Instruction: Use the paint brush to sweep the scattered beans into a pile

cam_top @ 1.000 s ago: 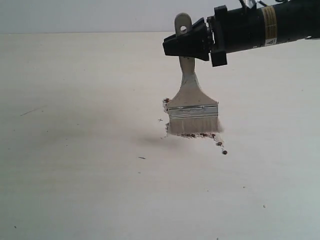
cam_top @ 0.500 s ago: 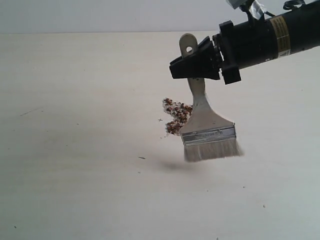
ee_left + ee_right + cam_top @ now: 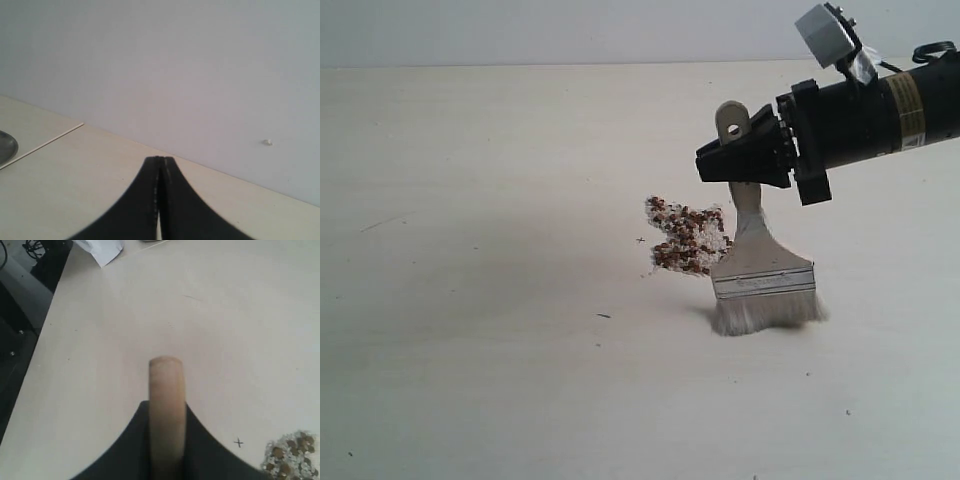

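The paint brush [image 3: 763, 272] stands bristles-down just beside the pile [image 3: 686, 240] of beans [image 3: 666, 212].

Your exterior view looks down across the bench [image 3: 470, 380] from moderate range. Your left wrist view looks level, facing a wall [image 3: 200, 75]. Your right wrist view looks steeply down at close range, sharing the pile [image 3: 292, 457] with the exterior view.

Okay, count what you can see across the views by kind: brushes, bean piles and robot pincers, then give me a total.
paint brush: 1
bean pile: 1
pincers: 2 (right pincer clamped on the brush handle, left pincer shut on nothing)
Total: 4
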Available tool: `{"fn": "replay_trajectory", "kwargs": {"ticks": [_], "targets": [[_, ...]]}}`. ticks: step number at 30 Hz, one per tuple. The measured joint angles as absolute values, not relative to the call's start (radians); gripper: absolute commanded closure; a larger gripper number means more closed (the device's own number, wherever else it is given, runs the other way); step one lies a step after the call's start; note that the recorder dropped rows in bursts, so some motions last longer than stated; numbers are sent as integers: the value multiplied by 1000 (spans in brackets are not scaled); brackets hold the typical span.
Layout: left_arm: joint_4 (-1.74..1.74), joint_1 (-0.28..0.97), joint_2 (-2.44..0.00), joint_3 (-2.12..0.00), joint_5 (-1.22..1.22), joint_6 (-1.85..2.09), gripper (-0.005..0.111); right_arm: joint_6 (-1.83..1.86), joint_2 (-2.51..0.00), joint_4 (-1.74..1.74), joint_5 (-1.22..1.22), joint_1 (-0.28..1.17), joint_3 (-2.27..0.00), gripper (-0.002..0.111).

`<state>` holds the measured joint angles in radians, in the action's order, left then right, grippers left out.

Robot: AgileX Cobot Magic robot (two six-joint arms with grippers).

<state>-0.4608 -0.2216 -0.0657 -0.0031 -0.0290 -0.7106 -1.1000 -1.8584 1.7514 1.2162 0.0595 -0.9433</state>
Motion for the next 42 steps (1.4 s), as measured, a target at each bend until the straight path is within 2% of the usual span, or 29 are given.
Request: {"fn": "replay_trajectory", "kwargs": {"ticks": [24, 35, 42], "targets": [[-461, -222, -66, -3, -29, -711, 107, -1037, -2118, 1666, 1281, 39, -1195, 108], [-461, -222, -66, -3, -29, -711, 107, -1148, -2115, 1644, 1245, 39, -1201, 108], [-461, -222, -66, -3, -29, -711, 107, -1280, -1967, 1688, 1218, 39, -1199, 108]]}}
